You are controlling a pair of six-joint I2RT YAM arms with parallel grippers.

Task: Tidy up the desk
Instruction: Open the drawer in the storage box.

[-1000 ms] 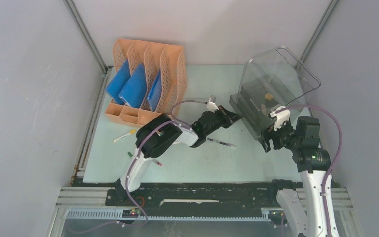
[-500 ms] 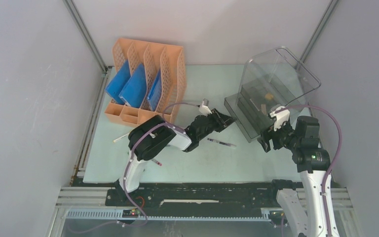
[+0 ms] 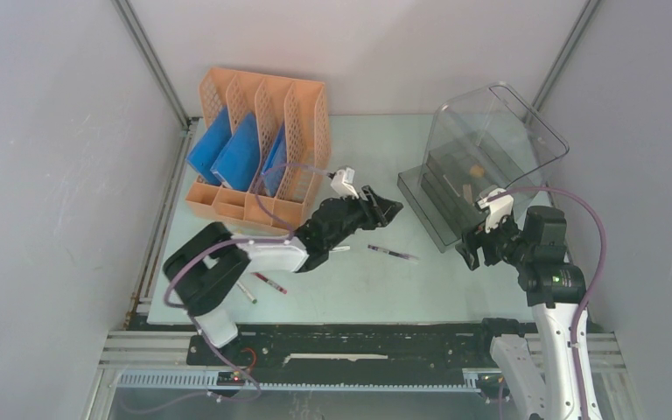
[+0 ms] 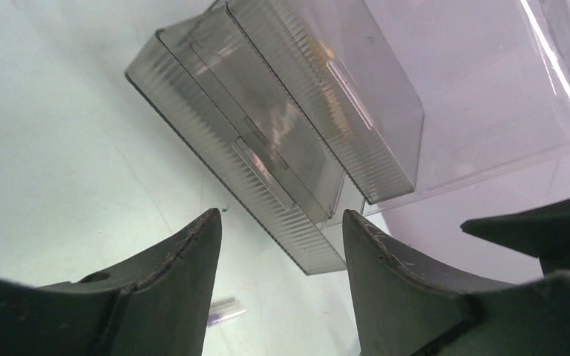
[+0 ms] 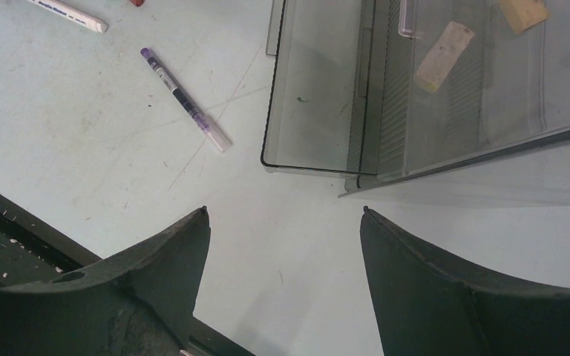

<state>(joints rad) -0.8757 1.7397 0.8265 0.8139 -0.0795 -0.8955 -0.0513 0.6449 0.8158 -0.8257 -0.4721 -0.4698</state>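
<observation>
Desk (image 3: 359, 293): pale mint-green top between grey panel walls, with a black rail along its near edge.
Left gripper (image 3: 385, 208): stretched well above the middle of the desk, pointing toward the drawer box. Its fingers (image 4: 185, 259) are spread apart with nothing between them, and they stop short of the lowest drawer front.
Right gripper (image 3: 472, 252): toward the right edge, just on the near side of the drawer box. Its fingers (image 5: 178, 252) are parted and empty, over bare desk.
File rack (image 3: 302, 114): orange and perforated, in the far left corner.
Blue folders (image 3: 236, 157): leaning in the rack's slots.
Drawer box (image 3: 490, 131): clear shell at the far right, its smoky drawers pulled out in steps with the lowest drawer (image 5: 312, 81) out furthest.
Tan blocks (image 5: 445, 46): two, lying inside the drawers.
Purple pen (image 3: 392, 253): flat on the desk between the two grippers, near the lowest drawer but apart from it.
White marker (image 5: 67, 13): left of the purple pen.
Red pen (image 3: 269, 282): toward the near left.
Writing: the print on the purple pen and the marker is too small to read, and none is legible on the blocks.
</observation>
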